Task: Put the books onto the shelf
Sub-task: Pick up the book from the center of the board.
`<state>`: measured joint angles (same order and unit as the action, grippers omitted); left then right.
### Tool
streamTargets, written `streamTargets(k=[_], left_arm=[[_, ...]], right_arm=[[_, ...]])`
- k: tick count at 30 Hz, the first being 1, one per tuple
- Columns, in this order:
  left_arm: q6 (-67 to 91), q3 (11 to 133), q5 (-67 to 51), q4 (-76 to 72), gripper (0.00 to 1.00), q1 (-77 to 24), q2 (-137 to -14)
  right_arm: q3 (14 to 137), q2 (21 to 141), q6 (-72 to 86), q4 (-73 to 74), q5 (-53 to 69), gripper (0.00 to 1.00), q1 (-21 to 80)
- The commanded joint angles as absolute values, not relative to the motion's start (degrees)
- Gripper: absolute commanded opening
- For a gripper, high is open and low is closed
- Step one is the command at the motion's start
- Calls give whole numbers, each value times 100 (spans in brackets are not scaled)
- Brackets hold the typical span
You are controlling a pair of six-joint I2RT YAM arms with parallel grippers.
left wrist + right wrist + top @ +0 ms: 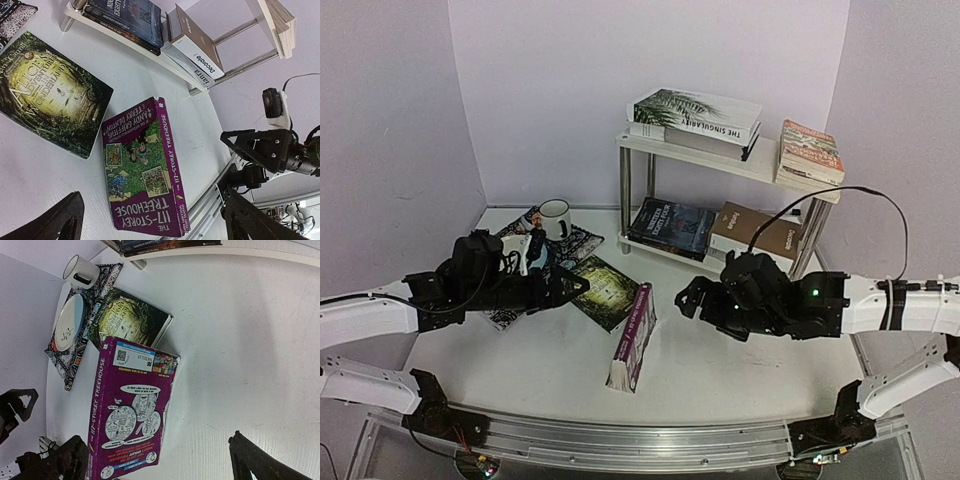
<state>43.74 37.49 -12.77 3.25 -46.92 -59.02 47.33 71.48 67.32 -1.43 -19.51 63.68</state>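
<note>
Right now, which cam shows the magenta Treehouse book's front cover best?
Left wrist: the magenta book sits large, with its front cover and spine title readable. In right wrist the magenta book shows only its back cover and spine. In top external the magenta book stands on edge, covers foreshortened.

we see soft, even light from above in all three views, bright enough that the white table nearly washes out. shadows are faint: a pale one beside the purple book and a dimmer patch under the shelf. the top view looks slightly grainy. the wrist views are sharper, with readable titles, straight lines bending near the edges, and fingers that show dark with little detail.
</note>
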Motion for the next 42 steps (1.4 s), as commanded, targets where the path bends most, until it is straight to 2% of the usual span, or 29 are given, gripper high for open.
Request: streamTargets(k=[1,13,21,27,31,35,42], left_arm=[[4242,3490,-1033,-295,99,-4676,-5542],[4350,3180,-962,-356,93,-4676,-5586],[4376,3074,-1165,-512,67,-4677,-5820],[4452,2947,-1250,-658,66,-4677,-5900],[4475,2896,-1370,-777,62,-4676,-6010],[4483,2889,-1431,-846,56,-4676,-6100],[4466,2889,-1456,-858,56,-4676,-6082]], right_arm=[[5652,7792,6610,485,-1842,98,6391],[7149,9216,6807,1367,-1439,95,6464],[7712,9728,6916,1632,-1466,88,6518],[8144,10162,6974,1851,-1287,85,6548],[8472,10411,7056,2145,-1313,83,6599],[8637,10536,7088,2226,-1362,76,6642],[8904,10772,7316,2549,-1432,69,6685]])
